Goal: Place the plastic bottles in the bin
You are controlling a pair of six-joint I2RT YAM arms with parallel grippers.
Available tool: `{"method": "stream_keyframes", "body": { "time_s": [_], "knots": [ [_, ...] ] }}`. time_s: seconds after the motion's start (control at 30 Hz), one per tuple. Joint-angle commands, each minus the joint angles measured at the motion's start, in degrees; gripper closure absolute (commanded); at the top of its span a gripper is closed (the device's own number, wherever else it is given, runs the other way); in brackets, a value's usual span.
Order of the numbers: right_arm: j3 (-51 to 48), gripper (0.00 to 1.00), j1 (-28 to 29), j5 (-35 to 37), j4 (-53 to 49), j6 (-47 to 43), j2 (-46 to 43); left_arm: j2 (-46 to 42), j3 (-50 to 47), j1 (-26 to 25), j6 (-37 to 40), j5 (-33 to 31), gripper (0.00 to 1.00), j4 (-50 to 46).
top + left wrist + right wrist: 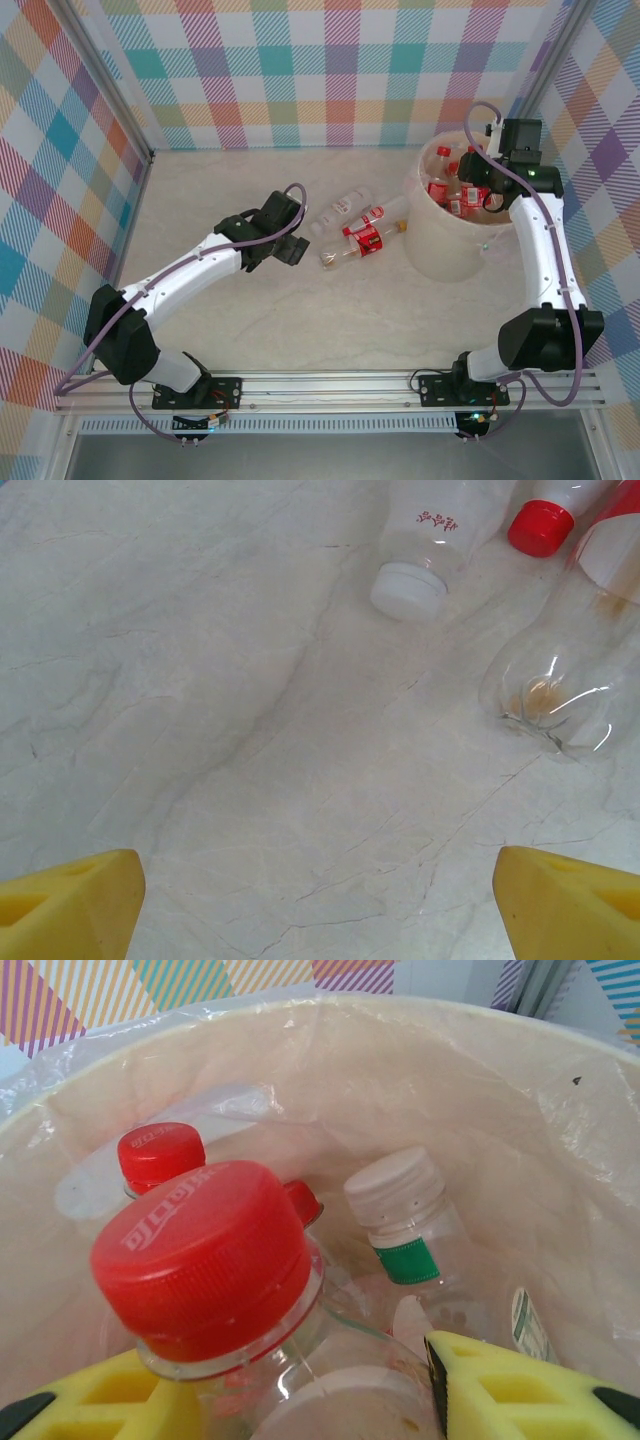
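Labels first: the white-cap bottle (425,535), lying just ahead of the L gripper (320,910), carries small red script on clear plastic, too small to read. Next to it are a red cap (538,525) and a clear bottle base (560,685) w/ brownish dregs inside. L fingers (70,905) are wide apart w/ nothing btwn them, bare marble under them.

From above, the loose bottles (365,238) lie clustered on the table (300,330) btwn the L arm's tip and the bin (450,255). Open tabletop lies to the left and on the near side.

The R gripper (478,190) hangs over the bin, which sits close to the right wall. Its yellow fingers (520,1395) flank a red-cap bottle (205,1260); the raised script on the cap isn't legible. They seem to pinch it. Behind it: a second red cap (160,1150) and a green-label bottle (400,1230) w/ a white cap. The bin wall curves close all round.
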Motion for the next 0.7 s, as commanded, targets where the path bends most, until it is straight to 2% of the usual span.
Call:
{"method": "stream_keyframes", "body": {
  "time_s": [0.0,0.27,0.4,0.5,0.67],
  "knots": [
    [-2.75,0.61,-0.4,-1.33,-0.79,1.55,1.63,0.74,-0.65,-0.8,0.82,-1.42,0.11,-1.49],
    [-6.56,0.56,-0.75,-1.56,0.32,1.91,1.97,0.78,-0.91,-0.92,0.83,-0.85,0.11,-1.31],
    [-5.8,0.49,-0.8,-2.18,-0.59,1.88,1.43,0.67,-1.05,-1.08,0.75,-0.68,0.1,-1.3],
    [-3.09,0.42,-0.75,-3.26,-2.69,1.73,0.21,0.73,-1.17,-1.08,0.75,-0.44,0.1,-1.16],
    [4.9,0.23,-0.76,-4.98,-10.32,0.19,-0.44,0.96,-1.2,-1.07,0.66,-0.59,0.1,-1.27]
  ]
}}
